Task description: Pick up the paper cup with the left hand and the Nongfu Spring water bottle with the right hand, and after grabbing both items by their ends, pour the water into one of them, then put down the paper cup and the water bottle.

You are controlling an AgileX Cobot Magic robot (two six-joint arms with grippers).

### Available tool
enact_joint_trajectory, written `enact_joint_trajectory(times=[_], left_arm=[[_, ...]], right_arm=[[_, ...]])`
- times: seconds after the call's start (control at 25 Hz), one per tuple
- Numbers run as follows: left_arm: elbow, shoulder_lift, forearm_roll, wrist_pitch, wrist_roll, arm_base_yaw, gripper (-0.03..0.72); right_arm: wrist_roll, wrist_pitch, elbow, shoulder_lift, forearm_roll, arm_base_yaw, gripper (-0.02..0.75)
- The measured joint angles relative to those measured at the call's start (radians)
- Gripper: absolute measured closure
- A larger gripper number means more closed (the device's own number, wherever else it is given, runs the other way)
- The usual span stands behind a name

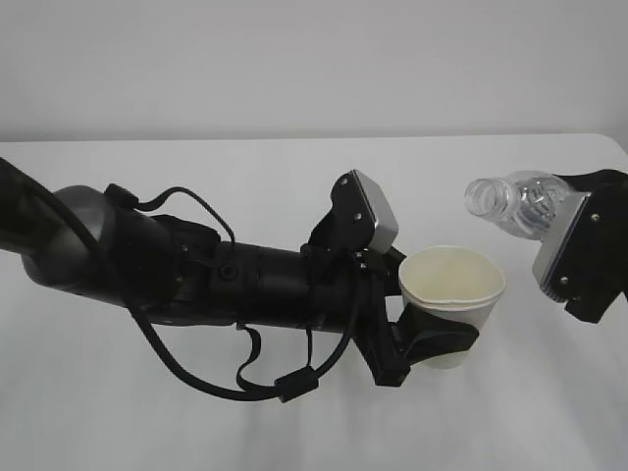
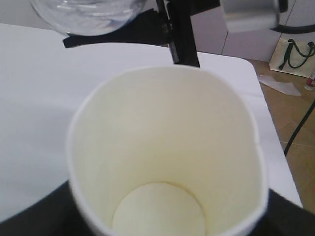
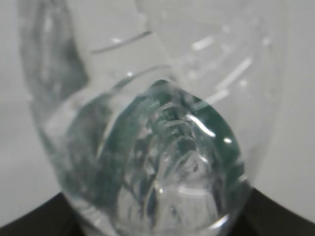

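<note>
My left gripper is shut on the lower part of the white paper cup, holding it upright just above the white table. In the left wrist view the paper cup fills the frame, and its cream inside and round bottom look dry. My right gripper is shut on the base end of the clear Nongfu Spring water bottle. The bottle lies tilted, with its capless neck pointing left, above and to the right of the cup's rim. In the right wrist view the bottle shows ribbed plastic and a dark green tint.
My left arm, with its looping black cable, stretches across the table from the left. Past the table's right edge are a brown floor and a pale bag with green handles. A plain wall stands behind.
</note>
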Motion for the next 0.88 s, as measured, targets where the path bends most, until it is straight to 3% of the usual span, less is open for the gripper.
enact_joint_trajectory(times=[0.88], left_arm=[[0.0, 0.0, -0.038, 0.0, -0.007, 0.0, 0.205]], right_arm=[[-0.158, -0.06, 0.0, 0.0, 0.001, 0.0, 0.33]])
